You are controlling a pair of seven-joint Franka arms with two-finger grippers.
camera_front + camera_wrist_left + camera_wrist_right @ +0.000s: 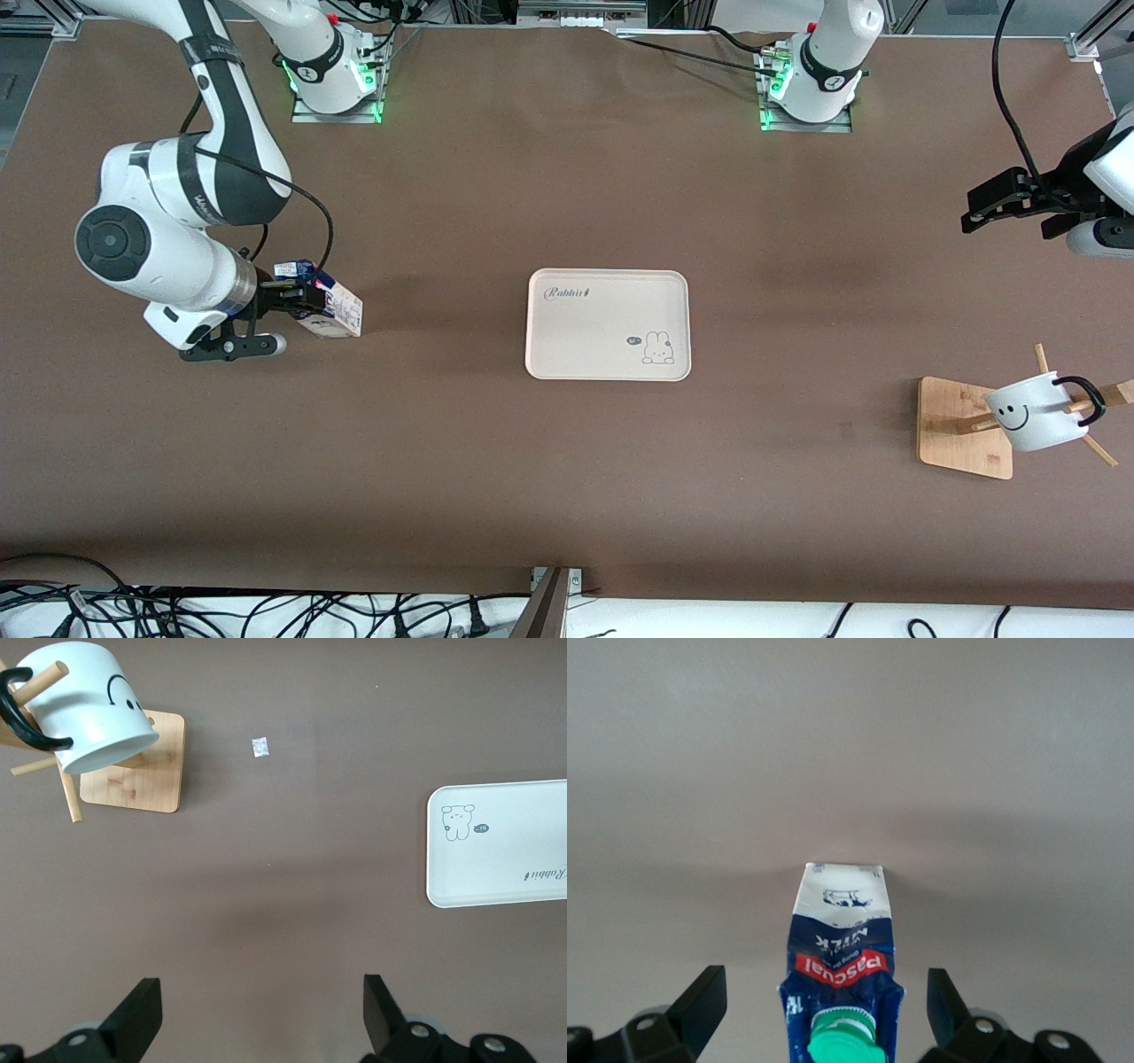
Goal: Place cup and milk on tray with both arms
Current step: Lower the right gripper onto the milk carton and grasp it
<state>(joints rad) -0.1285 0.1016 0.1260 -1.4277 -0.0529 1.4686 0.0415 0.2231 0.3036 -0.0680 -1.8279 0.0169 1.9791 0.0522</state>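
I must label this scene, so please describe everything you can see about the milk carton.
The milk carton is a small gable-top box, seemingly of printed cardboard, dark blue and white with a red band and a round green screw cap. It stands on the brown table toward the right arm's end, apart from the tray. The right gripper is at its top with fingers open on either side, not touching it in the wrist view.

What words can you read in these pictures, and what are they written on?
"Rabbit": on the tray, in curly letters near one corner.
"pascual": on the red band of the milk, upside down in the right wrist view.
"MILK": white letters on the milk's blue part.
Tiny speech bubble beside the tray's bunny: too small to read.
Small print on the milk's white part: too blurred to read.
The cup has only a smiley face, no words.
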